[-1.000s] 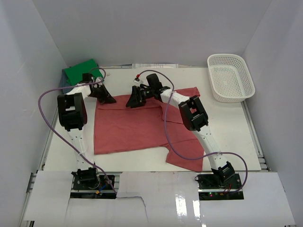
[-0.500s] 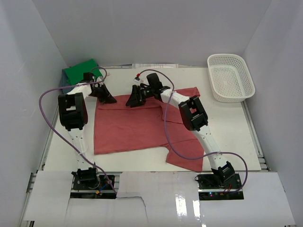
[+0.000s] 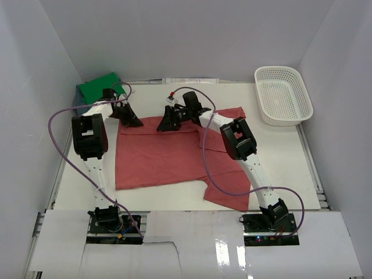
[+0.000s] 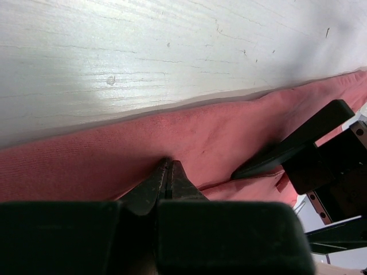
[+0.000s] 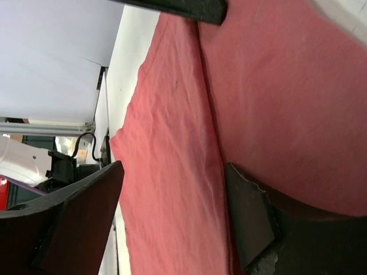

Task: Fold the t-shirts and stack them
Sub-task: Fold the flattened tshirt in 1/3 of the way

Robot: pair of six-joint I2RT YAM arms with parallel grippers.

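Left gripper (image 3: pixel 129 121) clamps shut on the far edge of the dusty brick-red cloth t-shirt (image 3: pixel 163 154), which lies with its far side folded over; right gripper (image 3: pixel 167 125) gapes wide over it, empty. We see the bright green cloth t-shirt (image 3: pixel 99 88) far-left, partly behind the left arm (image 3: pixel 88 136).

No legible text, label, brand, number or sign on anything in view.

White lattice basket (image 3: pixel 283 96) sits at the tabletop's (image 3: pixel 279 163) far right corner. Upright, flat on the surface.
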